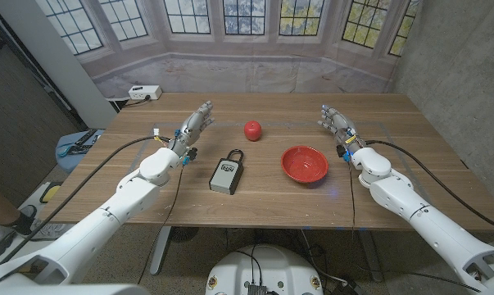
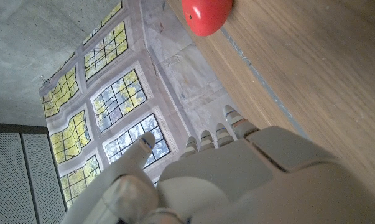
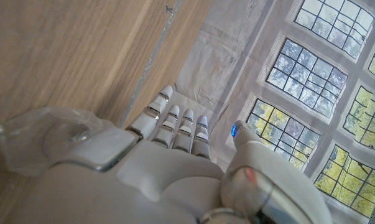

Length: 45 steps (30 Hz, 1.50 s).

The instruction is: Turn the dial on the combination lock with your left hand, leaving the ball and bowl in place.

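Left hand (image 1: pixel 195 123) empty, fingers apart and reaching toward table's far side. Combination lock (image 1: pixel 227 173) lies toward robot's right and nearer the body from it, well apart; long axis runs roughly near-to-far, shackle at far end. Left hand clearly the nearer one. Right hand (image 1: pixel 336 122) likewise empty, fingers spread, beyond red bowl (image 1: pixel 305 164). Red ball (image 1: pixel 253 130) sits beyond lock, beside the likely path; nothing lies directly between
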### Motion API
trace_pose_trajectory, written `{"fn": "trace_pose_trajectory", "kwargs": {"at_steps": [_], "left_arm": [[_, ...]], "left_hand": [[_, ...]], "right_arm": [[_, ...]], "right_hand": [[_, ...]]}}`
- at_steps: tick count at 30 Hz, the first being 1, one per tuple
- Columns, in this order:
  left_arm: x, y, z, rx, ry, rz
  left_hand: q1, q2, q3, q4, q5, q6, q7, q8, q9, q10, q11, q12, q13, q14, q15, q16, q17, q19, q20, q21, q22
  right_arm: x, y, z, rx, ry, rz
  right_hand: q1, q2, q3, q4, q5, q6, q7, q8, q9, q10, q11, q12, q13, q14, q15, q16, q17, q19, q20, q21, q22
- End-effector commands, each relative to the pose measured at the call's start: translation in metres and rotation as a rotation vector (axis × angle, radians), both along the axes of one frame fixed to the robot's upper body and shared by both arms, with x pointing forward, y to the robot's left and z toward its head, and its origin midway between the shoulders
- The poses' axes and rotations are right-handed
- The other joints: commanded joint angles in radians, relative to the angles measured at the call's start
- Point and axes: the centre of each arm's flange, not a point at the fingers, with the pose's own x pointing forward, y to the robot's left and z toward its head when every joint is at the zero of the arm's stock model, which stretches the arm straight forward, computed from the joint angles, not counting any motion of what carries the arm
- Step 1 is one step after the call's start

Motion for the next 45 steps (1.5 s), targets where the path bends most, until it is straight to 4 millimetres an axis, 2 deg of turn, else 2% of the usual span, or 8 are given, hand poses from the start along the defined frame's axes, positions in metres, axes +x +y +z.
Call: {"fn": "trace_pose_trajectory", "kwargs": {"at_steps": [1,8,16,23,36,40,45], "left_arm": [[-0.016,-0.005,0.001,0.065,-0.016,0.001],[-0.027,-0.009,-0.003,0.111,-0.007,-0.016],[-0.043,-0.013,-0.007,0.165,-0.015,0.001],[-0.055,-0.016,-0.015,0.173,-0.022,0.029],[-0.073,-0.020,-0.017,0.265,-0.051,0.078],[-0.076,-0.021,-0.019,0.283,-0.060,0.097],[-0.084,-0.022,-0.018,0.327,-0.070,0.126]], "left_hand": [[0.007,-0.001,0.002,-0.006,0.004,0.000,-0.003,0.006,0.001,0.002,-0.004,0.007,0.004,0.001,-0.002,0.004,0.002,0.007,-0.002,0.006,0.003],[0.006,-0.004,-0.001,-0.007,0.002,0.002,-0.007,0.006,0.001,0.000,-0.004,0.005,0.004,-0.014,0.001,-0.001,0.004,0.000,0.007,0.003,0.003],[-0.005,-0.009,-0.011,0.002,0.001,0.007,-0.014,0.007,0.001,-0.004,-0.012,0.003,0.005,-0.045,0.037,-0.004,0.009,-0.025,0.031,-0.004,0.004],[-0.011,-0.012,-0.014,0.006,0.002,0.027,-0.025,0.012,0.001,0.018,-0.017,0.011,0.005,-0.051,0.041,0.000,0.010,-0.033,0.049,-0.003,0.004],[-0.022,-0.021,-0.021,0.010,0.001,0.063,-0.024,0.021,0.001,0.042,-0.019,0.018,0.005,-0.050,0.045,0.004,0.011,-0.037,0.052,-0.001,0.005],[-0.032,-0.023,-0.026,0.016,0.002,0.110,-0.037,0.031,0.001,0.060,-0.022,0.021,0.005,-0.051,0.045,0.005,0.011,-0.039,0.061,0.001,0.005],[-0.037,-0.026,-0.029,0.018,0.003,0.130,-0.031,0.034,0.001,0.065,-0.023,0.022,0.005,-0.051,0.045,0.006,0.011,-0.040,0.064,0.002,0.006]], "right_arm": [[-0.001,-0.005,0.001,-0.009,-0.011,-0.017],[0.002,-0.006,0.004,-0.022,-0.019,-0.017],[0.001,-0.010,0.002,-0.029,-0.024,-0.017],[0.002,-0.013,0.001,-0.036,-0.028,-0.007],[-0.004,-0.021,0.003,-0.043,-0.045,-0.010],[-0.006,-0.024,0.003,-0.045,-0.052,-0.011],[-0.006,-0.026,0.003,-0.045,-0.057,-0.008]], "right_hand": [[0.011,-0.001,0.001,-0.009,-0.004,0.007,0.002,0.003,0.003,0.004,-0.006,0.007,0.002,0.001,-0.081,0.005,0.002,0.001,-0.071,0.007,0.003],[0.014,0.000,0.001,-0.012,-0.006,0.003,0.001,0.001,0.003,0.003,-0.007,0.007,0.002,-0.001,-0.083,0.006,0.001,0.001,-0.071,0.007,0.003],[0.019,0.000,0.002,-0.019,-0.009,-0.002,0.005,-0.001,0.003,0.001,-0.005,0.006,0.002,-0.001,-0.081,0.009,-0.003,0.004,-0.067,0.009,0.003],[0.020,0.000,0.002,-0.022,-0.011,-0.005,0.004,-0.002,0.002,0.000,-0.005,0.007,0.002,-0.003,-0.082,0.011,-0.006,0.004,-0.067,0.009,0.003],[0.024,0.001,0.002,-0.029,-0.013,-0.008,0.007,-0.002,0.002,-0.002,-0.005,0.007,0.001,-0.006,-0.080,0.014,-0.009,0.002,-0.067,0.009,0.003],[0.025,0.001,0.002,-0.031,-0.013,-0.012,0.008,-0.003,0.002,-0.003,-0.003,0.006,0.001,-0.007,-0.075,0.015,-0.010,0.003,-0.065,0.009,0.003],[0.028,0.001,0.003,-0.034,-0.014,-0.012,0.008,-0.003,0.003,-0.002,-0.001,0.007,0.001,-0.007,-0.073,0.015,-0.012,0.003,-0.064,0.009,0.003]]}}
